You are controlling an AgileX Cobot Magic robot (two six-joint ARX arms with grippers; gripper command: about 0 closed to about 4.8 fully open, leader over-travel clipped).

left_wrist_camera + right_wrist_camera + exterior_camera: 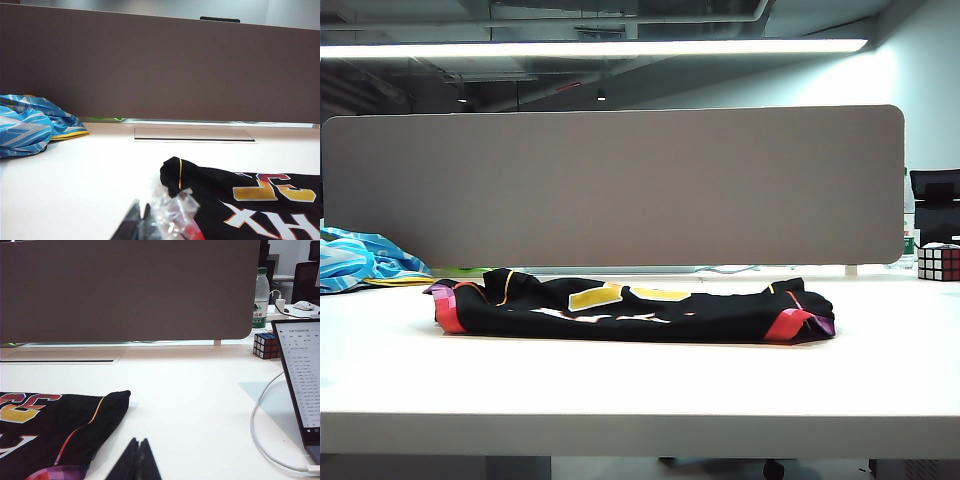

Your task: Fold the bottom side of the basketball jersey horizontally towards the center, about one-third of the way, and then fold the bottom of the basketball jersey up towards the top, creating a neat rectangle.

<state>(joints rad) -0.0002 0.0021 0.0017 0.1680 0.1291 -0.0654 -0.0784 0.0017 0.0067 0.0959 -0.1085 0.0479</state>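
The basketball jersey [630, 310] lies folded into a long, low black bundle across the middle of the white table [620, 390], with yellow number patches on top and red-purple trim at both ends. Neither gripper shows in the exterior view. In the left wrist view my left gripper [141, 206] is shut on a scrap of crinkled clear film, just short of the basketball jersey's [250, 200] near corner. Seen from the right wrist, my right gripper [139, 441] is shut and empty over bare table, beside the basketball jersey's [45, 430] other end.
A light blue, white and yellow cloth [360, 262] is heaped at the far left. A grey divider panel [610, 185] closes off the back edge. On the right stand a Rubik's cube [266, 345], a water bottle [261, 297] and a laptop [302, 380] with a white cable [262, 435].
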